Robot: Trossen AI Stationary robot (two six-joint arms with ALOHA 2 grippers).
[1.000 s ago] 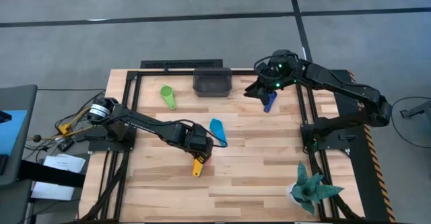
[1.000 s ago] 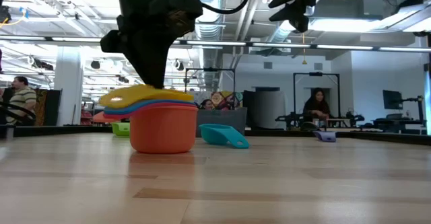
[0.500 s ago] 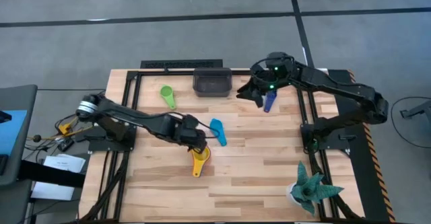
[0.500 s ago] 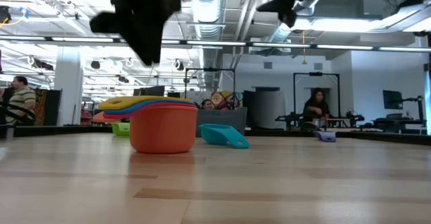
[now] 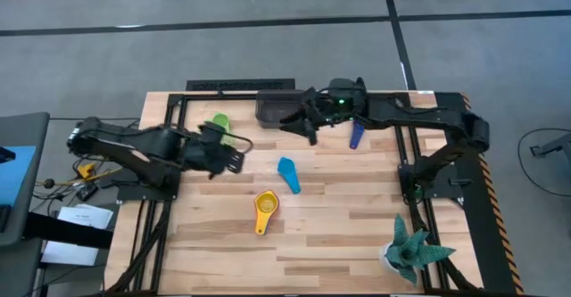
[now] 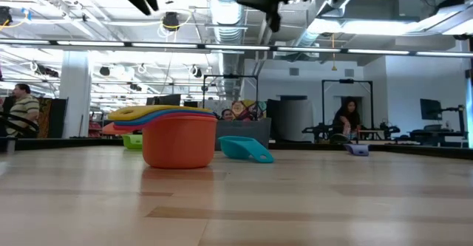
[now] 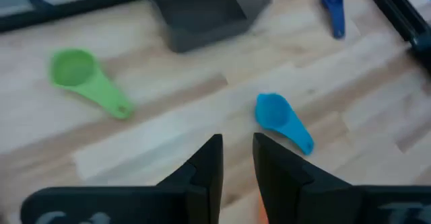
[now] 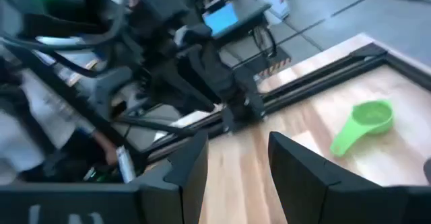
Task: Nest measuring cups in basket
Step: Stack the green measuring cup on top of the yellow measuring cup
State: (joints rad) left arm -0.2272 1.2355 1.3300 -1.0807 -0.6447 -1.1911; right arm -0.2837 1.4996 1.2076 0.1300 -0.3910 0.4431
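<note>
- Left gripper (image 5: 234, 159) has released the nested stack (image 5: 265, 207) and withdrawn left, near the green cup (image 5: 221, 123); jaws slightly parted, empty
- Right gripper (image 5: 294, 123) has swung over beside the basket (image 5: 281, 108); jaws open, empty
- Stack sits mid-worktop; basket transfer pending

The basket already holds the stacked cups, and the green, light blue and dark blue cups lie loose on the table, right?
Not quite. The high view shows the basket empty; the stacked cups sit on the table. The green, light blue and dark blue cups do lie loose.
</note>
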